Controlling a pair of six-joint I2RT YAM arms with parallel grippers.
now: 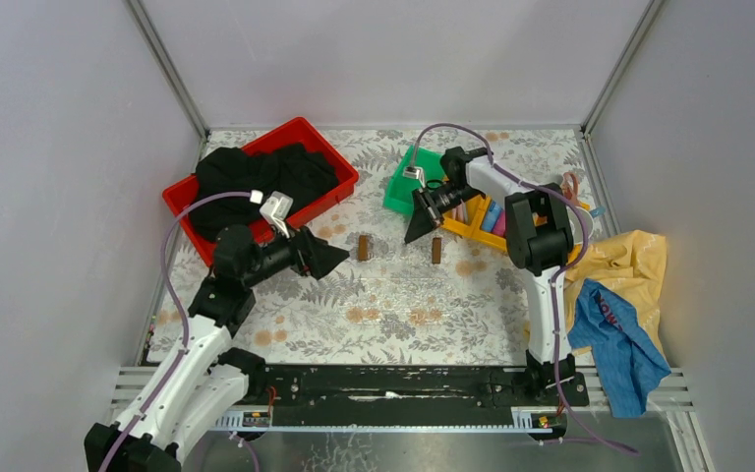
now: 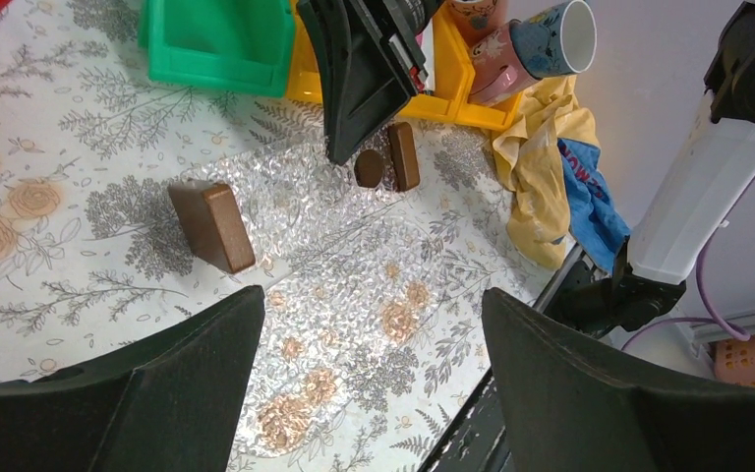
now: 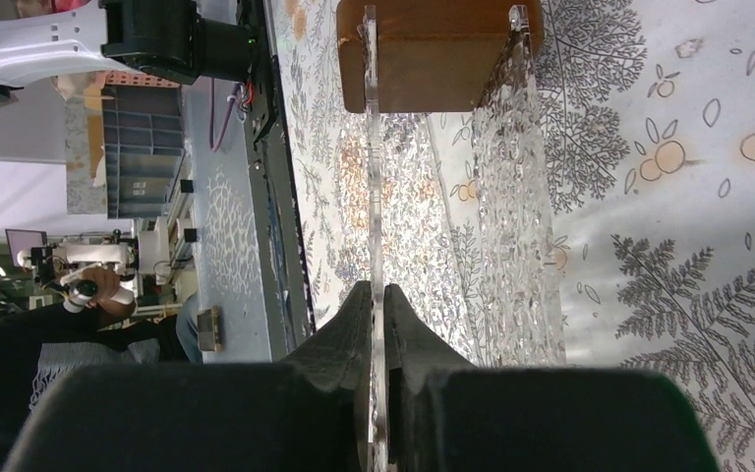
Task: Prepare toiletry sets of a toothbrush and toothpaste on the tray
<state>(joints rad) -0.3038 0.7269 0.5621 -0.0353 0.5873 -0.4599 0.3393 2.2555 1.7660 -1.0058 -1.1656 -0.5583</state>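
Note:
The tray (image 2: 324,226) is a clear textured plate with a dark brown block at each end (image 2: 211,226) (image 2: 401,155), lying mid-table between two blocks (image 1: 364,247) (image 1: 436,250). My right gripper (image 1: 423,236) reaches down at its right end and is shut on a thin clear wall of the tray (image 3: 372,197), as the right wrist view (image 3: 383,295) shows. My left gripper (image 1: 339,259) is open and empty, hovering left of the tray (image 2: 372,300). A pale pink mug (image 2: 496,64) and a white-blue mug (image 2: 555,39) lie in the yellow bin (image 1: 467,228). I cannot make out toothbrushes or tubes.
A red bin (image 1: 339,157) holding black cloth stands at the back left. A green bin (image 1: 401,192) sits beside the yellow bin. A yellow cloth (image 1: 629,261) and a blue cloth (image 1: 614,339) lie at the right edge. A black rail (image 1: 393,383) runs along the front.

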